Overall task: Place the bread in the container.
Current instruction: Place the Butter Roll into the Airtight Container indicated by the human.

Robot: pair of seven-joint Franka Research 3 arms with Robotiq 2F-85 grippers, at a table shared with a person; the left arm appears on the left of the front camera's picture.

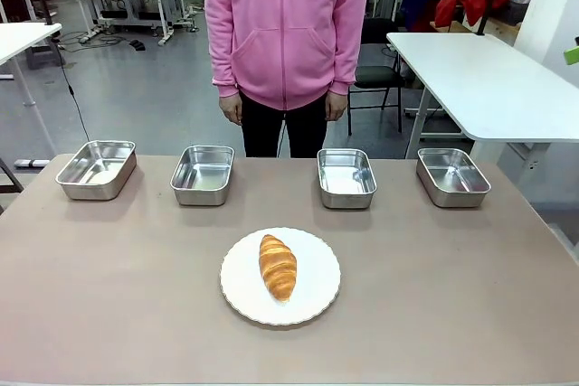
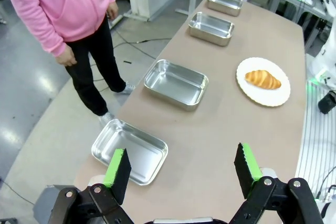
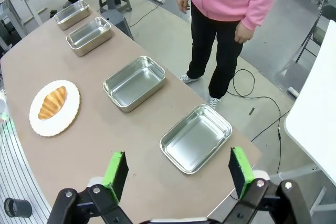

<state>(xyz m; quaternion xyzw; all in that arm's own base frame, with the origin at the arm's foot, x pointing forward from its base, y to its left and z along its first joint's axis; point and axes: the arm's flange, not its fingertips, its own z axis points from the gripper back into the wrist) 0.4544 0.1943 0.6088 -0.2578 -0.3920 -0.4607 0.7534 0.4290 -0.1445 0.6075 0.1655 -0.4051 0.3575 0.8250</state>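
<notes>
The bread, a golden-brown croissant (image 1: 278, 266), lies on a round white plate (image 1: 237, 300) near the table's middle front. Four shiny steel containers stand in a row along the far edge: far left (image 1: 97, 169), inner left (image 1: 203, 174), inner right (image 1: 346, 177), far right (image 1: 452, 176); all look empty. My left gripper (image 2: 181, 150) is open above the table's left end, short of the nearest tray (image 2: 130, 150), with the croissant (image 2: 262, 79) well ahead. My right gripper (image 3: 177, 155) is open above the right end near a tray (image 3: 196, 138); the croissant (image 3: 52, 102) lies far off.
A person in a pink hoodie (image 1: 286, 15) stands at the far side, both hands hanging down. A white table (image 1: 488, 79) stands behind on the right. Bare tabletop (image 1: 452, 296) surrounds the plate.
</notes>
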